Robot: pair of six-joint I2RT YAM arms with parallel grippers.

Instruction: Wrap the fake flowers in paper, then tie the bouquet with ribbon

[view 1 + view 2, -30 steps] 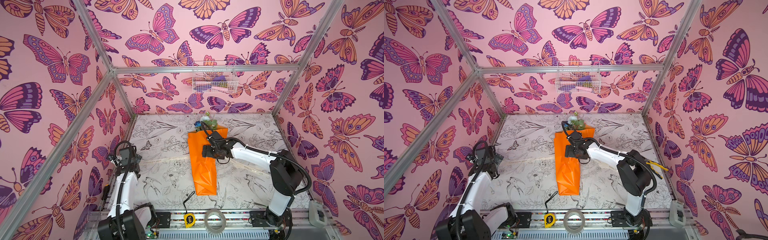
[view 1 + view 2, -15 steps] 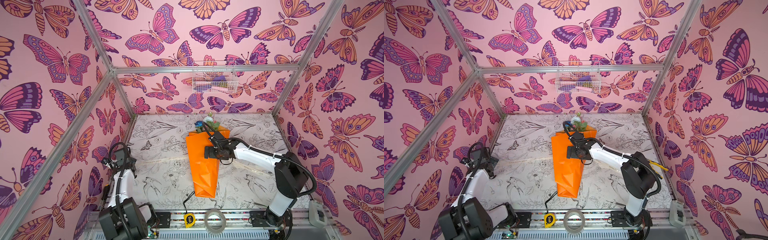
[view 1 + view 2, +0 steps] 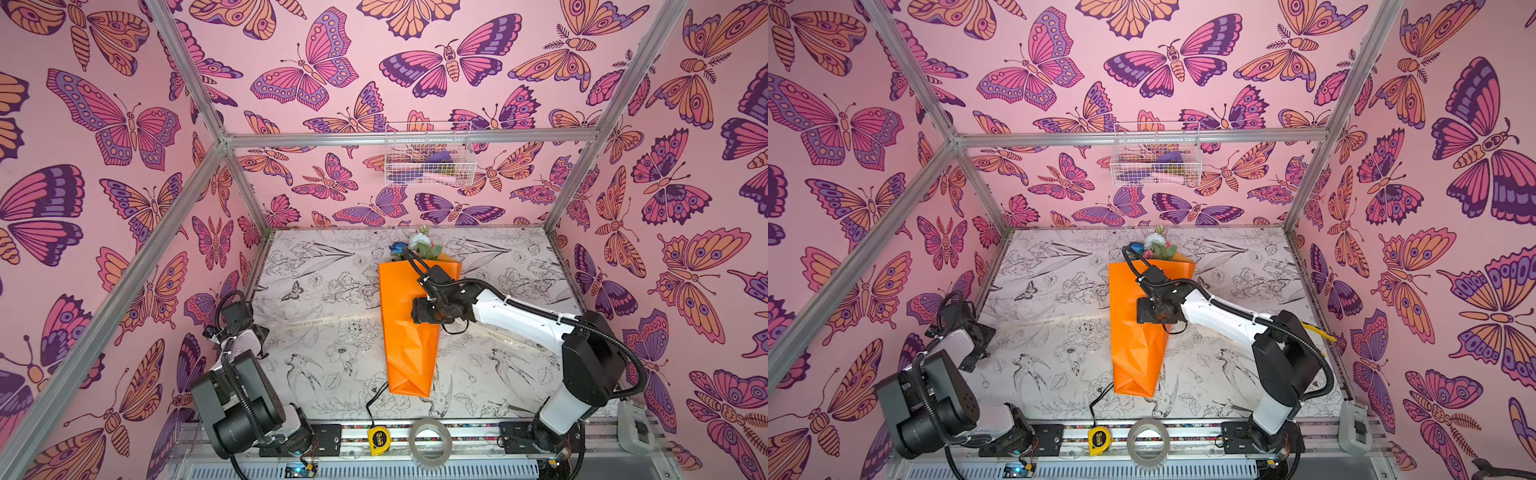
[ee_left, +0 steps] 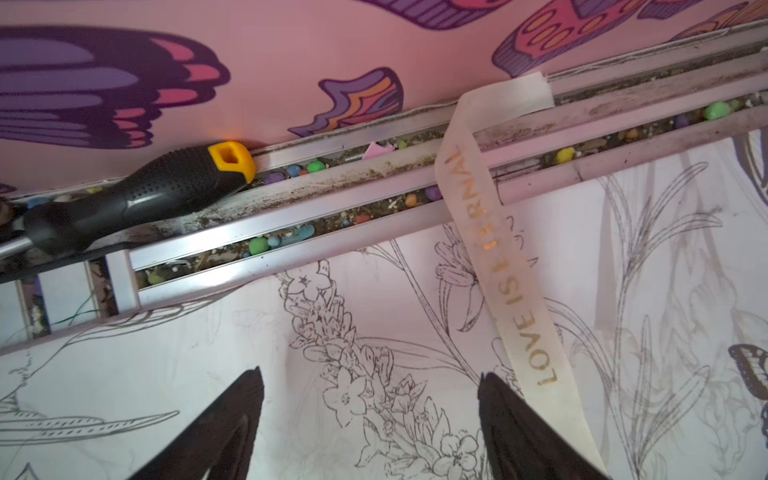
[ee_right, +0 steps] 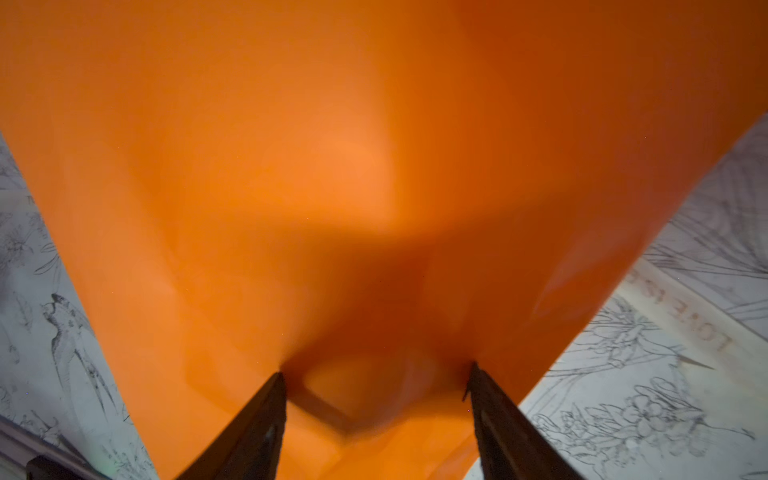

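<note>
The bouquet of fake flowers (image 3: 405,332) (image 3: 1133,345) lies along the middle of the table, rolled in glossy orange paper, with blooms (image 3: 419,245) poking out at the far end. My right gripper (image 3: 417,311) (image 5: 376,370) is pressed down on the middle of the wrapper. Its jaws are apart, both tips touch the paper, and the paper bulges between them. A cream printed ribbon (image 3: 316,322) (image 4: 511,299) runs across the table under the bouquet. My left gripper (image 4: 370,376) (image 3: 259,347) hovers open over the table by the left wall, with the ribbon's end beside one finger (image 4: 511,424).
A black screwdriver handle with a yellow end (image 4: 166,187) lies on the aluminium rail (image 4: 374,178) by the left wall. A yellow tape measure (image 3: 378,440) and a tape roll (image 3: 430,440) sit on the front rail. A wire basket (image 3: 428,162) hangs on the back wall.
My left arm has folded back and down toward the left wall. Both grippers' jaws have narrowed a little. The right gripper has stayed on the wrapper, which has shifted slightly.
</note>
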